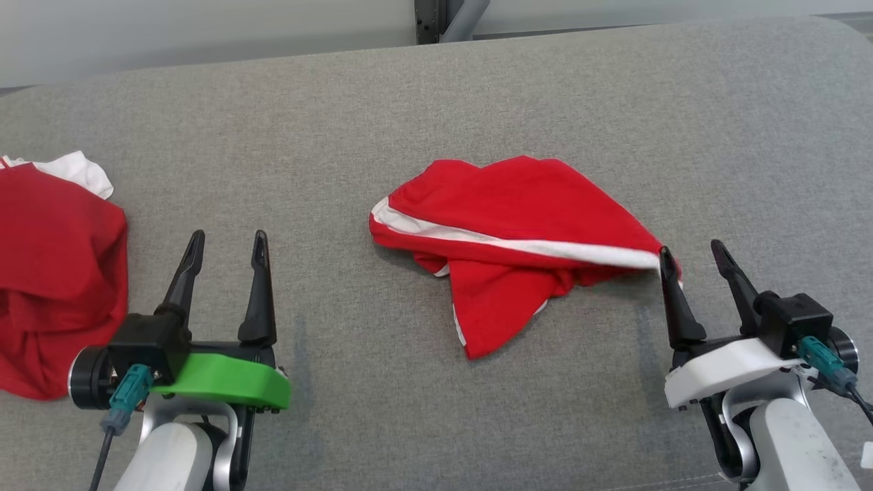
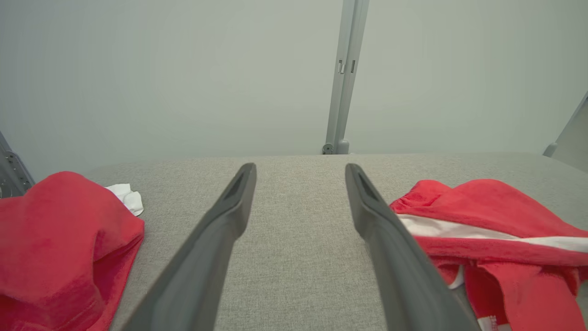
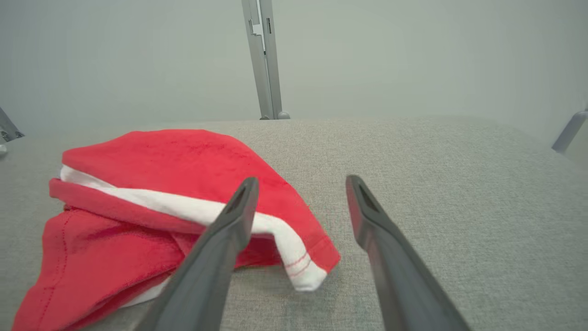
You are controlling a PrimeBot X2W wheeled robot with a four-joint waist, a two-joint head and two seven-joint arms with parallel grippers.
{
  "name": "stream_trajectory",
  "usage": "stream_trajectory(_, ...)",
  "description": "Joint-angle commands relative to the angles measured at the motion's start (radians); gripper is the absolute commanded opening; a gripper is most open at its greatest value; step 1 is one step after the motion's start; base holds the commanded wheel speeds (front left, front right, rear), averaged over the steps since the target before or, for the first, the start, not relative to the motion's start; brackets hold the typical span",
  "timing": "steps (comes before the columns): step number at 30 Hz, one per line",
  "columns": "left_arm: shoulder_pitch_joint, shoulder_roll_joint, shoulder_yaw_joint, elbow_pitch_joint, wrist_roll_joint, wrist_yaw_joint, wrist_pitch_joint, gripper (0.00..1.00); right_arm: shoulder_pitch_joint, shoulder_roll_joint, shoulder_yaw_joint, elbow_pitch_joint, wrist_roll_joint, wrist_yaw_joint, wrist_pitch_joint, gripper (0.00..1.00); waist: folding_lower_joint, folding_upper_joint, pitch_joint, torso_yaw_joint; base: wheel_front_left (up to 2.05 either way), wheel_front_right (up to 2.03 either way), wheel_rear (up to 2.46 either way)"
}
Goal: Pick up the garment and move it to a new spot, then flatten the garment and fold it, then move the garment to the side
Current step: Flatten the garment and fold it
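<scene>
The garment (image 1: 518,211) is red with a white stripe and lies crumpled at the middle of the grey padded surface (image 1: 436,102). Its right corner (image 3: 303,271) reaches up to my right gripper's left finger (image 1: 672,293) and lies just ahead of the open jaws, free of them. My right gripper (image 1: 691,249) is open at the lower right and holds nothing. At the lower left my left gripper (image 1: 228,237) is open over bare fabric. The garment (image 2: 487,230) lies to the right of its fingers in the left wrist view.
A second red garment (image 1: 54,273) with a white piece (image 1: 78,170) is heaped at the left edge, beside my left gripper. A grey metal post (image 1: 443,17) stands behind the far edge of the padded surface, in front of a pale wall.
</scene>
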Motion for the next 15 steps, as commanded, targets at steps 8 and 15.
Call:
stream_trajectory(8,0.044,0.013,0.016,-0.01,-0.013,0.026,-0.009,1.0,0.06,0.022,-0.038,-0.159,-0.008,-0.001,-0.033,1.0,0.0,0.0,-0.053,0.004,0.0,0.0,0.0)
stream_trajectory(15,0.086,0.022,0.02,-0.02,-0.024,0.037,-0.009,1.0,0.111,0.039,-0.048,-0.225,-0.025,-0.001,-0.001,1.0,0.0,0.0,-0.096,0.009,0.0,0.0,0.0)
